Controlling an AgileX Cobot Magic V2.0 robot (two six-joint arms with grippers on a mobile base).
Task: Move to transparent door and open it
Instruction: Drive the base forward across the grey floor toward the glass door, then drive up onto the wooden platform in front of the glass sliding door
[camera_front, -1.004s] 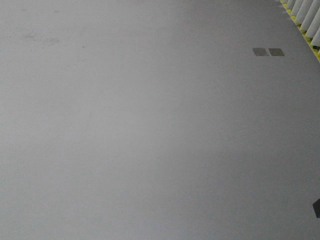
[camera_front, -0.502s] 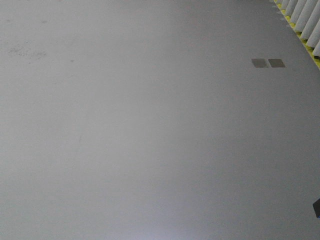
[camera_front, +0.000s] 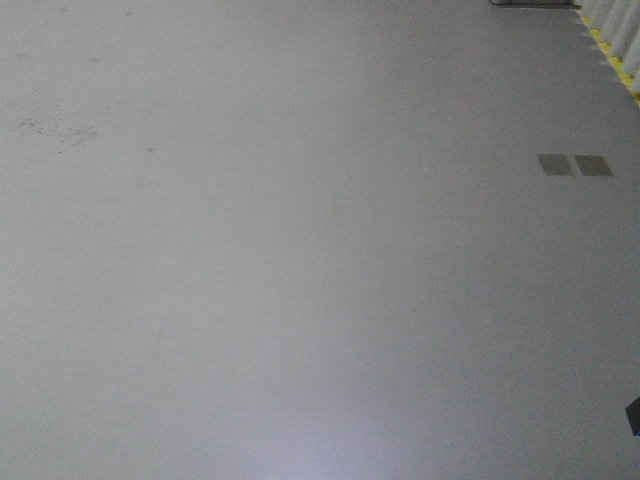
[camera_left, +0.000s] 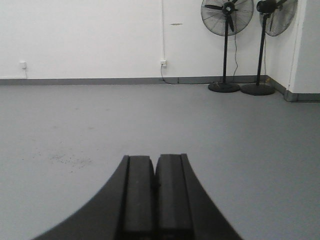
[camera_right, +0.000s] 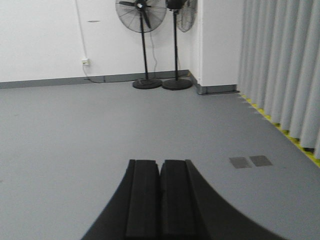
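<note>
Fans (camera_right: 141, 14) cropped above; right gripper (camera_right: 160, 167) closed — bases visible.

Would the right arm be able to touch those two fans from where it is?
Probably not. The fans stand by the far wall, with open floor between them and the shut right end effector.

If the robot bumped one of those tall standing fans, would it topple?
Probably it would wobble: the fan has a big head on a thin pole. Its wide round base likely resists tipping and might slide on the smooth floor.
</note>
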